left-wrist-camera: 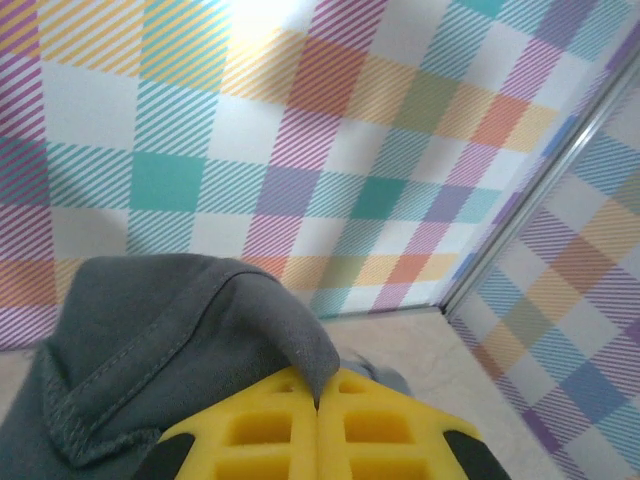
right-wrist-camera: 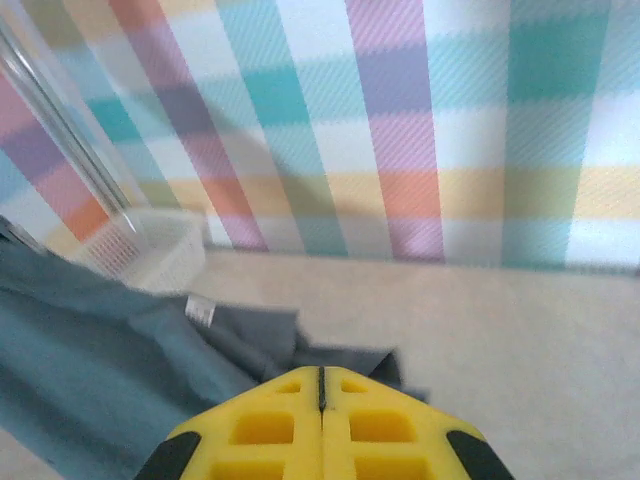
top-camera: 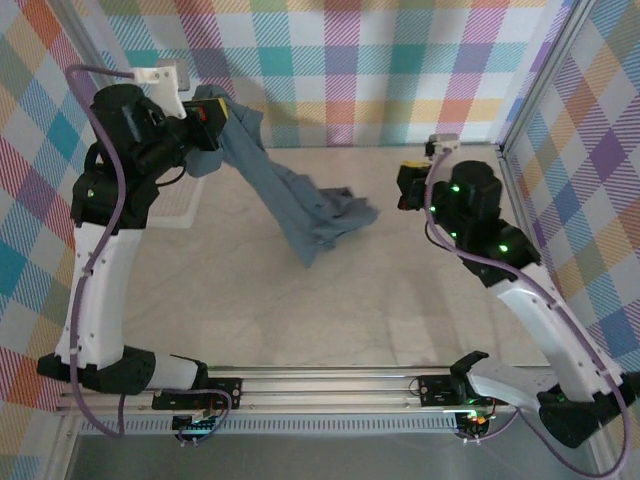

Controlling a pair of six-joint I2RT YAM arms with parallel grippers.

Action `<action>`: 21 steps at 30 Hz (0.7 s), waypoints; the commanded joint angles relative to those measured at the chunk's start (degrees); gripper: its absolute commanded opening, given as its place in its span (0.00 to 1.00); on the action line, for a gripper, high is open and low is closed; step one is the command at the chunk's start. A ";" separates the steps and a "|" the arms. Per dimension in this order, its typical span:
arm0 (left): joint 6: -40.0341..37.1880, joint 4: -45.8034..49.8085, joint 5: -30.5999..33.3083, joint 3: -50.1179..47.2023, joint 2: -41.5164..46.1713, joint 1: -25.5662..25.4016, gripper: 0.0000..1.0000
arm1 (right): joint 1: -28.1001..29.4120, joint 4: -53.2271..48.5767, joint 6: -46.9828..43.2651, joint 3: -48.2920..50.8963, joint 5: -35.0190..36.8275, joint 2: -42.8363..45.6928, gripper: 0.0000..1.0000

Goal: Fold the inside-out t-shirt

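T-shirt [top-camera: 290, 205], slate blue-grey and inside-out, is pinched at one end in the left claw [top-camera: 212, 118]. That claw is lifted high at the back left of the tabletop [top-camera: 300, 310]. From there the cloth slopes down and to the right in a long twisted band. Its lower end lies bunched on the tabletop near the middle. In the left wrist view the yellow fingers [left-wrist-camera: 250, 430] are clenched together, with a stitched fold of the t-shirt [left-wrist-camera: 150, 340] caught in the seam between them and draped over their left side. The right claw [top-camera: 405, 185] is raised at the right of the tabletop, just apart from the bunched end. It is clenched on nothing, its yellow fingers [right-wrist-camera: 270, 425] pressed flat together. Past its tip, the right wrist view shows the grey cloth [right-wrist-camera: 90, 360] with a small white tag [right-wrist-camera: 200, 311]. A white mesh basket [right-wrist-camera: 150, 250] stands beyond that, against the plaid wall [right-wrist-camera: 420, 130].
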State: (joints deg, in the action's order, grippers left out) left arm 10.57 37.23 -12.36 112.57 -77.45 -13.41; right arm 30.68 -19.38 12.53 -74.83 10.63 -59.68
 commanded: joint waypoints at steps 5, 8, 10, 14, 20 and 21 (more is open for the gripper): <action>4.35 -1.15 3.02 -4.14 1.21 -0.94 0.00 | -0.05 -6.08 -0.98 -3.62 -4.62 -3.78 0.00; 8.70 5.99 12.99 -12.13 -0.15 -0.92 0.00 | 0.00 -8.08 2.01 -0.52 -10.39 -10.72 0.05; 11.00 8.91 20.04 -19.86 0.32 -0.87 0.00 | 0.00 -4.66 4.43 4.06 -15.62 -14.85 0.11; 14.55 10.97 36.17 -36.05 6.32 -0.74 0.00 | 1.96 -1.48 5.18 7.22 -23.97 -25.47 0.16; 24.28 18.29 51.51 -47.43 19.97 -0.74 0.00 | 10.22 -0.40 4.01 -1.51 -27.56 -42.31 0.30; 25.84 19.44 54.05 -48.37 22.44 -0.74 0.00 | 11.37 0.41 4.61 -3.49 -27.89 -44.84 0.34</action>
State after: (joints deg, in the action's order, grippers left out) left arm 28.71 52.29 27.20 65.08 -65.95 -14.13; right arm 38.94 -21.98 16.10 -71.09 -12.19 -100.99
